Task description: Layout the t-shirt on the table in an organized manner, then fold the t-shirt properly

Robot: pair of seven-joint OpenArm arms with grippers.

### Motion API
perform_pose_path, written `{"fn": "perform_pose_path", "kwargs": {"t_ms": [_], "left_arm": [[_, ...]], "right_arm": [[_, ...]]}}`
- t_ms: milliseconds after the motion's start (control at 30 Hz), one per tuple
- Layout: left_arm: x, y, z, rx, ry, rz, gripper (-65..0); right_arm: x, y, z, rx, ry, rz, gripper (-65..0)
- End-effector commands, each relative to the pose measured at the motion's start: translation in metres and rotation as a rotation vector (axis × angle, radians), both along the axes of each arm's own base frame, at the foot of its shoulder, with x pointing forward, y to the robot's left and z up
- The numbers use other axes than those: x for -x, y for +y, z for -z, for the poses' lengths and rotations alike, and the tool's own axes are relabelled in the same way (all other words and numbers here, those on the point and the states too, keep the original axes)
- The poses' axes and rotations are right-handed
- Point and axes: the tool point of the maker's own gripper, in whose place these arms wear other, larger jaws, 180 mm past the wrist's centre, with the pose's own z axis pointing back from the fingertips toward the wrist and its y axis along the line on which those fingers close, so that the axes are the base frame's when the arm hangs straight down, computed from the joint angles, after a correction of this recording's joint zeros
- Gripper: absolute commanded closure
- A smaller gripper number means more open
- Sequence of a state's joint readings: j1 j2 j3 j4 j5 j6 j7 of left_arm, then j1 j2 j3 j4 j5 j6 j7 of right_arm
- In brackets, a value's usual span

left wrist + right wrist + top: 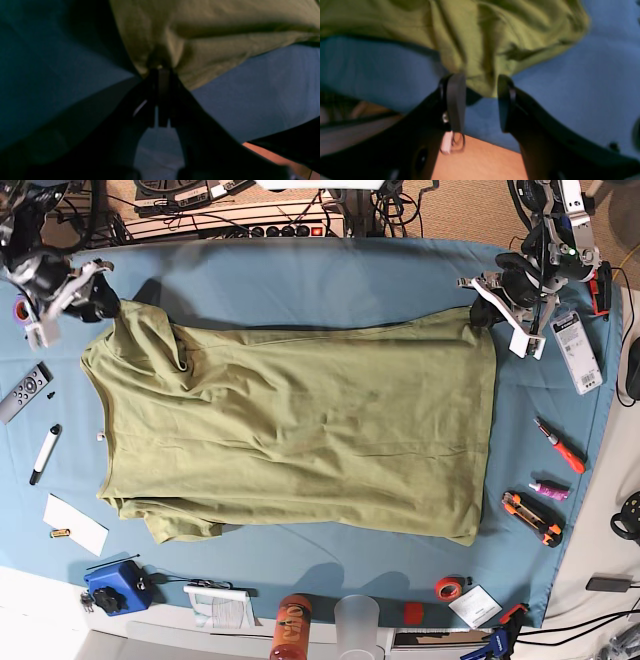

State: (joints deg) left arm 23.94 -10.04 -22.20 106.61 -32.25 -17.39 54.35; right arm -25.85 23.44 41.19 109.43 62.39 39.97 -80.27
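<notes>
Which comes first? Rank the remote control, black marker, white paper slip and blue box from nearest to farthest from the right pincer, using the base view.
From the right pincer, at the table's far-left corner in the base view:
1. Remote control, at the left edge below the pincer.
2. Black marker, farther down that edge.
3. White paper slip, lower still.
4. Blue box, at the near-left edge.

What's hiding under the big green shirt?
Only the table and its blue cloth show around the t-shirt, which lies spread flat on it. Anything beneath is covered, though no lumps show in the base view.
</notes>
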Motion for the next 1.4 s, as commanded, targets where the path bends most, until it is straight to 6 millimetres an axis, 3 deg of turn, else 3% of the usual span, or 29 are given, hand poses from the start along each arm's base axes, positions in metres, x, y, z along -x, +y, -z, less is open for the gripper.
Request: {"fn": "perform_pose_path", "kwargs": {"t_ms": [0, 300, 500, 600, 767, 900, 1233, 1367], "left_arm": [[0.017, 0.006, 0.014, -0.045, 0.093, 0.01, 0.0], [0.016, 0.005, 0.012, -0.037, 0.083, 0.007, 0.0], [0.015, 0.005, 0.012, -0.036, 0.083, 0.007, 0.0], [0.016, 0.005, 0.012, -0.036, 0.083, 0.007, 0.0], [0.016, 0.005, 0.012, -0.036, 0.083, 0.007, 0.0], [0.014, 0.005, 0.012, -0.035, 0.076, 0.005, 0.0], [0.013, 0.001, 0.01, -0.008, 0.069, 0.003, 0.0], [0.013, 0.001, 0.01, -0.007, 0.068, 0.003, 0.0]], "right_arm": [[-0.008, 0.004, -0.009, 0.019, -0.029, -0.049, -21.8], [-0.04, 0.035, 0.001, 0.347, -0.077, -0.272, -21.7], [-0.032, 0.056, 0.03, 0.49, -0.013, -0.424, -21.7], [-0.038, 0.054, 0.034, 0.579, -0.026, -0.436, -21.7], [-0.05, 0.025, 0.026, 0.777, -0.042, -0.38, -21.7], [-0.052, 0.02, 0.022, 0.794, -0.049, -0.38, -21.7], [-0.027, 0.054, 0.039, 0.568, 0.052, -0.471, -21.7], [-0.025, 0.056, 0.041, 0.567, 0.059, -0.479, -21.7]]}}
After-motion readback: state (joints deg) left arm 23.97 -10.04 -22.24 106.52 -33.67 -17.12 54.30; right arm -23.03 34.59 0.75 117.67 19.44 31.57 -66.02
